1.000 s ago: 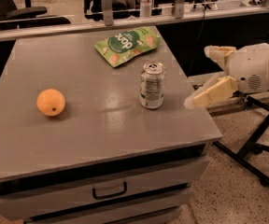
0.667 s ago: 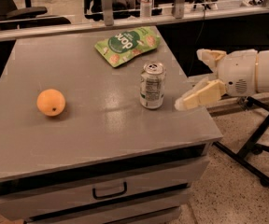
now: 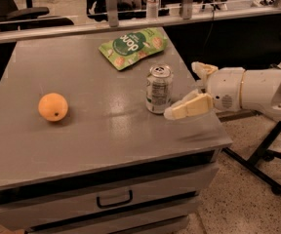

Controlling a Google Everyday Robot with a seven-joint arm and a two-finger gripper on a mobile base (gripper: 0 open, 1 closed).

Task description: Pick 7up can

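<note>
White lettering, seemingly "pop" upside down, is seen on the green pouch (image 3: 133, 47), beyond the spread fingers of the gripper (image 3: 182, 90). Fine print on the 7up can (image 3: 158, 89), beside the lower fingertip, cannot be read.

Grey drawer cabinet (image 3: 106, 145) — speckled floor (image 3: 238, 199), office chair (image 3: 33, 11) behind.

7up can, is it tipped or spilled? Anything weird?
Nothing stands out. The 7up can stands upright, nothing spilled; the orange and green snack pouch lie nearby. The gripper is beside the can, jaws open.

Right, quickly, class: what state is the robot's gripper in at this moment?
Gripper: open, fingers spread, holding nothing, just right of the 7up can.
</note>
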